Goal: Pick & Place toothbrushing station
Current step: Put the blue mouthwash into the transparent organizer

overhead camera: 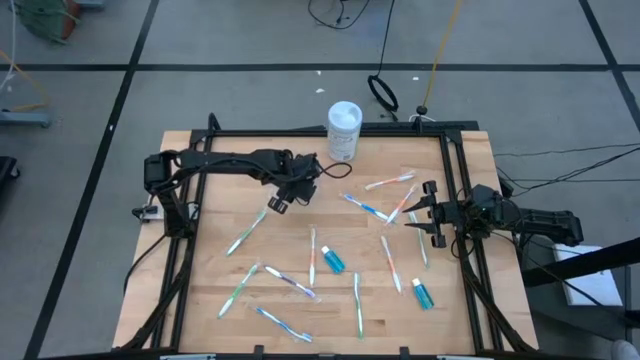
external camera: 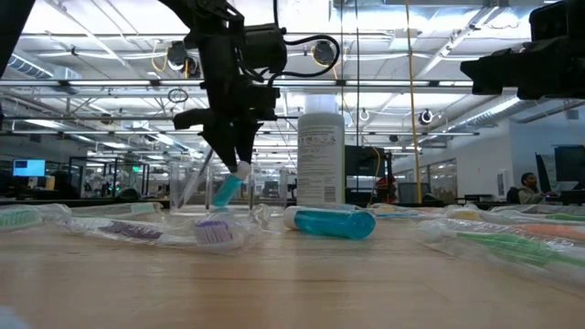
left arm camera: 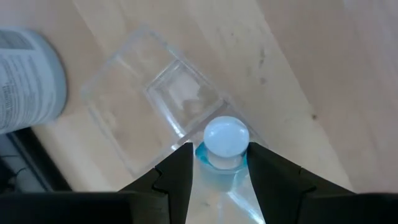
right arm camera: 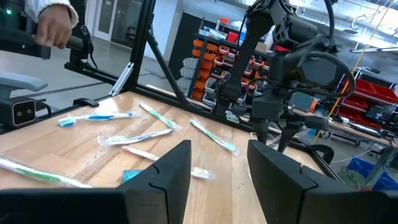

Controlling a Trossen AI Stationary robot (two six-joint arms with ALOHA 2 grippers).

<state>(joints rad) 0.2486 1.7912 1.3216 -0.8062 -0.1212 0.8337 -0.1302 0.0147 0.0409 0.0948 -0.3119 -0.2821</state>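
My left gripper point(overhead camera: 280, 200) points down near the table's middle, shut on a small blue toothpaste tube point(left arm camera: 221, 158) with a white cap point(left arm camera: 226, 135). The tube also shows in the low view point(external camera: 227, 190). The clear plastic holder point(left arm camera: 155, 99) stands on the table right below and beyond the tube, and shows in the low view point(external camera: 187, 183). Several pastel toothbrushes point(overhead camera: 290, 283) and two more blue tubes point(overhead camera: 332, 262) point(overhead camera: 422, 293) lie flat on the table. My right gripper point(overhead camera: 425, 212) is open and empty, raised over the toothbrushes at the right. My left gripper pinches the tube's blue neck point(left arm camera: 202, 155) just behind the white cap, between its two fingers. The fingers come from above, pointing down. The tube is lifted clear of the table and slants below the fingers, over the holder's rim.
A tall white cylindrical container point(overhead camera: 344, 130) stands at the far edge, close behind the holder. A black frame point(overhead camera: 460, 180) runs around the tabletop. Beyond the table, a person's hand point(right arm camera: 53, 25) shows in the right wrist view.
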